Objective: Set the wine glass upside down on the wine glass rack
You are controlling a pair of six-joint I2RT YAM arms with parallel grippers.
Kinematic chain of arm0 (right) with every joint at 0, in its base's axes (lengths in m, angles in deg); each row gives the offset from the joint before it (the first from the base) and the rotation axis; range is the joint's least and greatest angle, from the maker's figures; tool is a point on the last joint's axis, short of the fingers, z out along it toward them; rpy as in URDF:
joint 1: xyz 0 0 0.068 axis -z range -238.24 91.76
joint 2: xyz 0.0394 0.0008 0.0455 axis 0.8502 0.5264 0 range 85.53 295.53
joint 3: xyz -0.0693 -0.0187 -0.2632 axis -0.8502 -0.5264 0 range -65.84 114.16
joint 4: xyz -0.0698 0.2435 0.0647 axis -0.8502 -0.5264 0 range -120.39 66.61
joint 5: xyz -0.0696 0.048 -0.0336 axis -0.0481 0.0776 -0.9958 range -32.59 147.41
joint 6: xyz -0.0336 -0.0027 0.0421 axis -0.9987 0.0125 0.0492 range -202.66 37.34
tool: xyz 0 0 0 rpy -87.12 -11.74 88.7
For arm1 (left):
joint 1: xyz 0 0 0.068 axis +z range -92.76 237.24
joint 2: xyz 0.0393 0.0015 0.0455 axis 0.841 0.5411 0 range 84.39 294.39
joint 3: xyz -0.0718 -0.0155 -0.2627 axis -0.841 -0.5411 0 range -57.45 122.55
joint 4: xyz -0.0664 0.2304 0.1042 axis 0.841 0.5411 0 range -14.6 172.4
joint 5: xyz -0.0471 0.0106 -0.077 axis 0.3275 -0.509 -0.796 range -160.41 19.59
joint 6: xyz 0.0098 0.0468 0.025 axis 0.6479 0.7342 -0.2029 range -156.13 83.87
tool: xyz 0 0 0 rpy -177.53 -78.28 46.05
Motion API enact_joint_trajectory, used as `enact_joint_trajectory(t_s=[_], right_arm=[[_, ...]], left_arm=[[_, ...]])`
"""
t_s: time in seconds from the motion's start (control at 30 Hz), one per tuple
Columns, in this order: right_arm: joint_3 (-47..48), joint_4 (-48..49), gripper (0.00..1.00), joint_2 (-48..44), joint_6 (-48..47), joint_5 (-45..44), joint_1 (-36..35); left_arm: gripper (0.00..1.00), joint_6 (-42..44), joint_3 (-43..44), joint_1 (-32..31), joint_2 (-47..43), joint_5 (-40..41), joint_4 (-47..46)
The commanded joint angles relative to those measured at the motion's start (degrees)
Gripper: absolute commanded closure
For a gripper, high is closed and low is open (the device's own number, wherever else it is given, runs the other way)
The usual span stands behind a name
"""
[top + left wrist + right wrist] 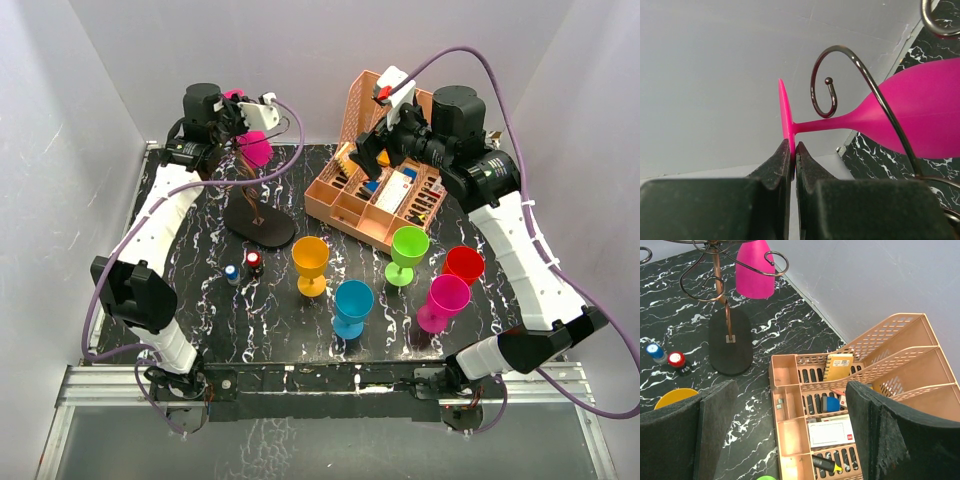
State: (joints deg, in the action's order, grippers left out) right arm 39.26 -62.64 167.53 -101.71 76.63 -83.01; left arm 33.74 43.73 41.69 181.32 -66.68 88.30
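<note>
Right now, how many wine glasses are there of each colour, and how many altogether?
Pink: 2, the far pink glass and the near pink glass
Orange glass: 1
Blue glass: 1
Green glass: 1
Red glass: 1
Total: 6

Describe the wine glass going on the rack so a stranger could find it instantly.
Find the dark wire rack at the back left of the marbled table. The wine glass sits bowl-down among its curled arms, foot pinched in the left claw. It is the only inverted glass; the other magenta glass stands upright at front right.
</note>
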Motion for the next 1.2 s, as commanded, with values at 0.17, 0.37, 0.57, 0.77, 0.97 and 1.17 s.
enact_joint_trajectory(t_s=[0.17, 0.37, 0.57, 0.77, 0.97, 1.17], right_arm=[[-0.1, 2.7, 0.02, -2.3, -0.4, -0.1, -0.2], [0.1, 2.7, 0.02, -2.0, -0.5, -0.2, -0.1], [0.2, 2.7, 0.01, -1.9, -0.5, -0.3, -0.1], [0.4, 2.6, 0.02, -1.8, -0.5, -0.3, -0.2], [0.0, 2.8, 0.02, -2.0, -0.5, -0.4, -0.2], [-0.2, 2.8, 0.02, -2.0, -0.6, -0.6, -0.2]], left_arm=[[1.00, -0.3, 2.7, -1.2, -3.5, -2.2, 1.7], [1.00, 0.0, 2.8, -1.6, -3.6, -2.7, 3.2], [1.00, -0.1, 2.8, -2.2, -3.6, -3.4, 3.9], [1.00, -1.4, 3.2, -2.4, -3.4, -3.7, 3.5], [1.00, -3.2, 4.3, -2.5, -3.1, -4.4, 3.6], [1.00, -3.4, 4.5, -2.9, -2.9, -4.8, 4.1]])
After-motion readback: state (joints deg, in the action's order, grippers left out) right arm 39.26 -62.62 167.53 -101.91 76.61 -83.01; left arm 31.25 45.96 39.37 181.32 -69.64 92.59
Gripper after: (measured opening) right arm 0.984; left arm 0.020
